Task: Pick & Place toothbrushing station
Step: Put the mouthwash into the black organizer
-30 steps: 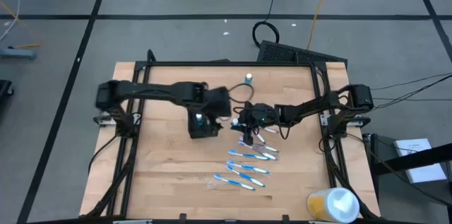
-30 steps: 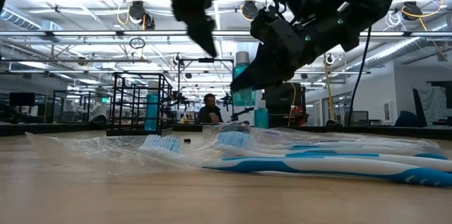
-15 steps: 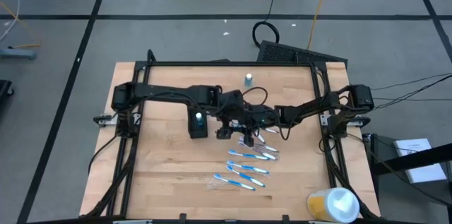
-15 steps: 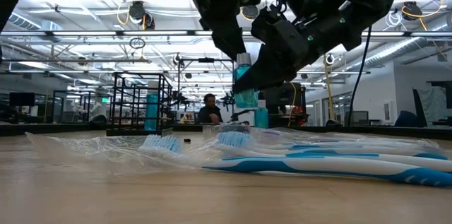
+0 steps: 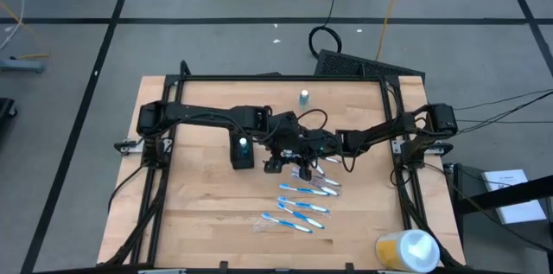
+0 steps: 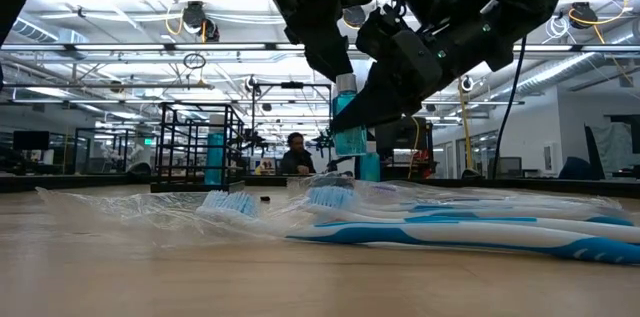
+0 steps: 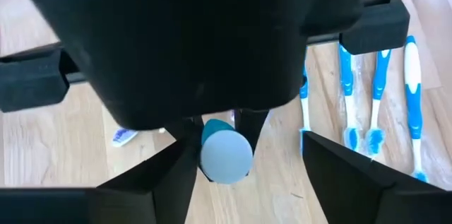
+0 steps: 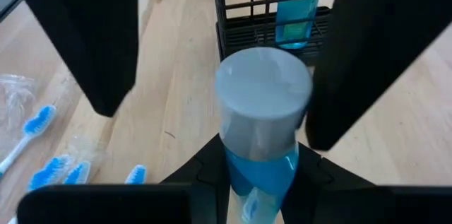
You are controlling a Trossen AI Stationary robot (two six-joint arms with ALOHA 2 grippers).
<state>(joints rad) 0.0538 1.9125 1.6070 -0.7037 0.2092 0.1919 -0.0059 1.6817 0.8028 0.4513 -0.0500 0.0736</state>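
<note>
Above the table's middle, just beside the holder [image 5: 242, 155], the right gripper [image 8: 261, 176] is clamped low on a small blue bottle [image 8: 263, 111], cap up. The left gripper [image 7: 233, 181] straddles that same bottle with its fingers [image 8: 78, 33] apart, one on each side and neither touching it. It looks like a handover in mid-air.

The main risk is timing. If the right gripper lets go before the left has a firm hold, the bottle drops onto the toothbrushes [image 5: 304, 200] lying below. The bottle is round and smooth, so an off-centre squeeze could twist it or pop it out sideways. The two grippers are crowded together, and a small misjudged move could knock one against the other and jar the bottle loose.

A second bottle [image 8: 295, 5] already stands in the holder. The holder is light mesh, so a tilted placement could tip it or topple what is inside.
</note>
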